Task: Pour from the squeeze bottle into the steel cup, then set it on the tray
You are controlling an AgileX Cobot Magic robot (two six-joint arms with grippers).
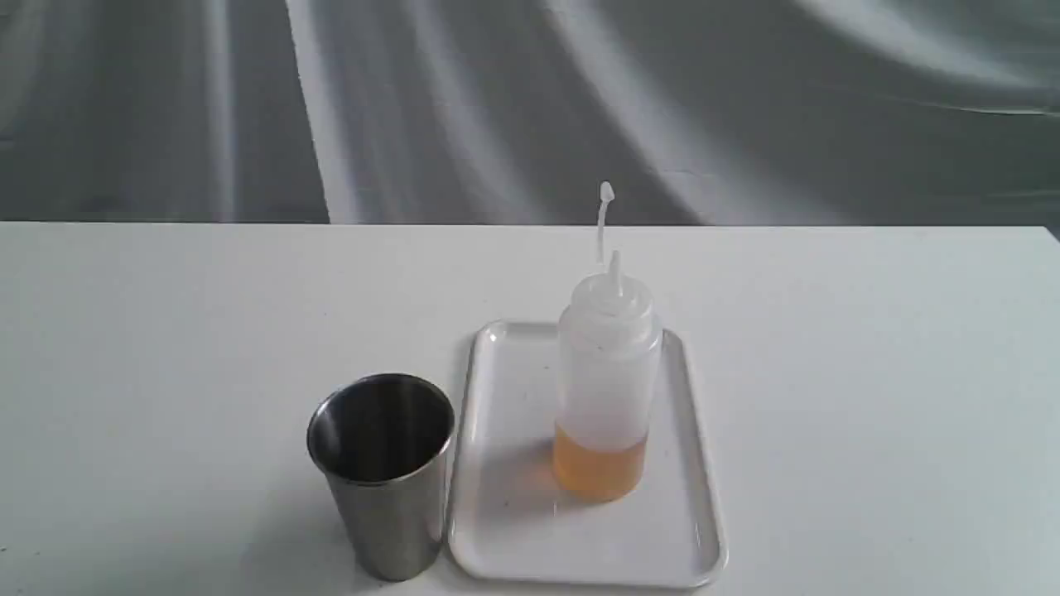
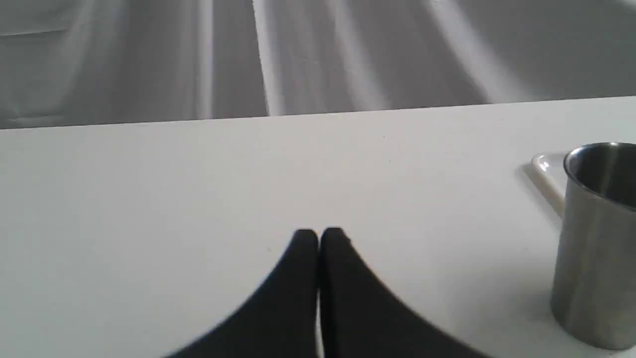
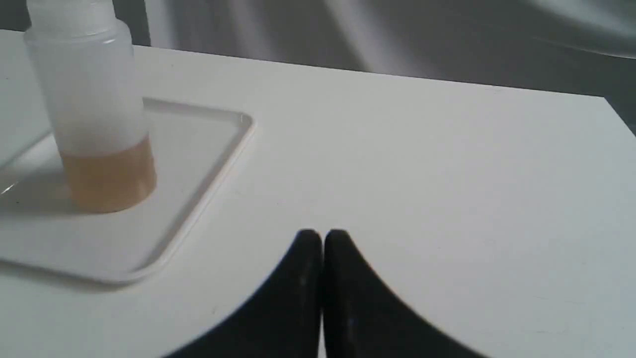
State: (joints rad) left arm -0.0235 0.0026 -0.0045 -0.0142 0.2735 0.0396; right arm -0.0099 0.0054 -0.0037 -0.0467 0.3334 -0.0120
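Closest thing up front is the steel cup (image 1: 383,472), standing upright on the white table (image 1: 166,372) near the front edge. Its inside looks dark and I can't tell if anything's in it. Just to its right is the tray (image 1: 513,530), flat and white with a low rim. The two sit really close, but I can't say whether they actually touch.

The squeeze bottle (image 1: 607,389) stands upright on the tray, a bit right of the tray's middle. There's amber liquid only in the bottom part of it. The nozzle points straight up, and the little tethered cap (image 1: 606,192) sticks up above it, off the tip.

The left gripper (image 2: 318,236) has its black fingers pressed together with nothing between them, over bare table well to the left of the cup. The right gripper (image 3: 322,237) is the same, pinched together and empty, over bare table off to the right of the tray. Behind the table hangs a grey wrinkly cloth (image 1: 497,99).
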